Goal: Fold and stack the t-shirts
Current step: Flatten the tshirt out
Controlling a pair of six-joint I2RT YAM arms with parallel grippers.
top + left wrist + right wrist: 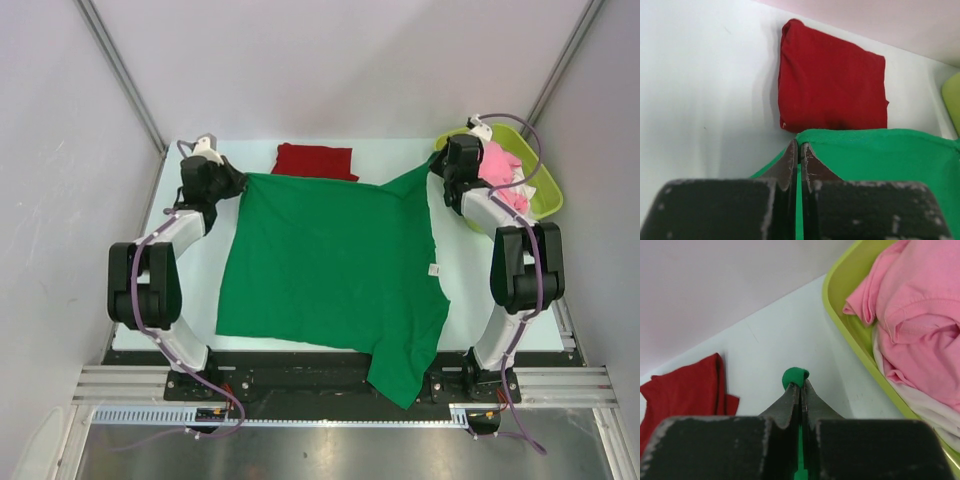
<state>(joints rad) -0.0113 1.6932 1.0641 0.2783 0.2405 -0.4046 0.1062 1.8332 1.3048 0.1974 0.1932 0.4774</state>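
The green t-shirt [330, 270] hides the near edge of the red t-shirt [315, 160].

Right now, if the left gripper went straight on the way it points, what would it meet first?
Probably the folded red t-shirt: the left gripper, shut on the green t-shirt, points at the red one's near edge. Height is unclear; it might touch the table first.

Bright, even light, soft shadows; both wrist views blur in the near foreground.
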